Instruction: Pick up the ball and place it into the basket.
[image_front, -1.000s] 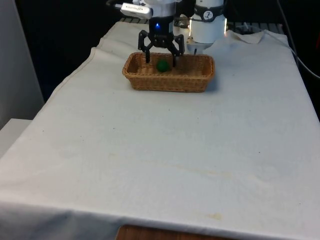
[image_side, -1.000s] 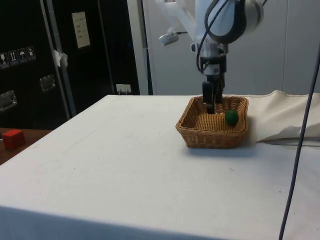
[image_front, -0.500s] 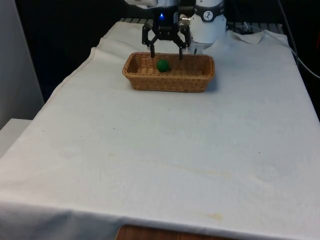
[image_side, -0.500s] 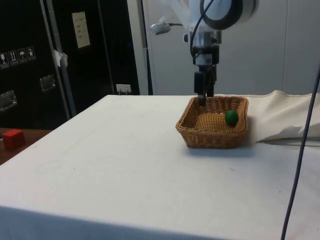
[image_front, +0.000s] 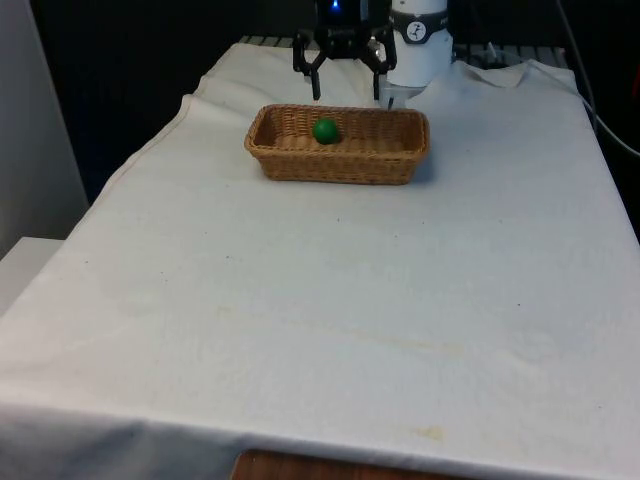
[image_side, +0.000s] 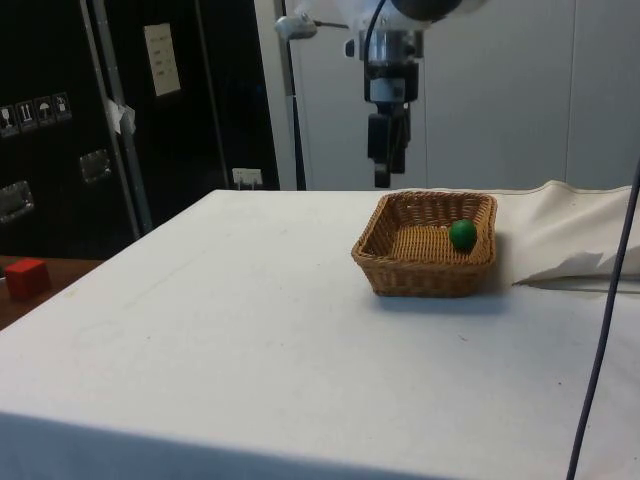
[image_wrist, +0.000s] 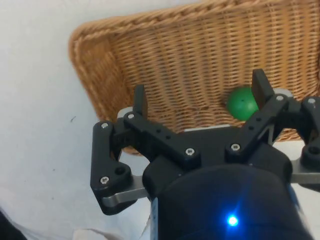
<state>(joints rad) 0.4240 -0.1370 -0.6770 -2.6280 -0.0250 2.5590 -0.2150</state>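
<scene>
Gripper (image_front: 348, 82) fingers stand spread wide apart with nothing between them, black and empty, hanging in the air above the near edge of the rectangular woven wicker basket (image_front: 338, 158). From the side camera the gripper (image_side: 384, 168) hangs clear above the basket's (image_side: 428, 270) rim, apart from it. The small green ball (image_front: 325, 130) lies inside the basket, resting on the woven floor toward the front view's left half and close to the far wall; the side camera shows the ball (image_side: 462, 234) sitting low against the weave, and the wrist camera sees the ball (image_wrist: 242, 103) in the basket (image_wrist: 165, 65) beneath the open gripper (image_wrist: 200, 102).

Judging from this, the ball is already delivered and the step in hand is the retreat. Done well, it means rising straight up so neither finger catches the wicker rim, keeping the fingers spread so nothing is snagged, and avoiding any sideways sweep low over the basket that could nudge it along the white cloth-covered table (image_front: 330, 300)
</scene>
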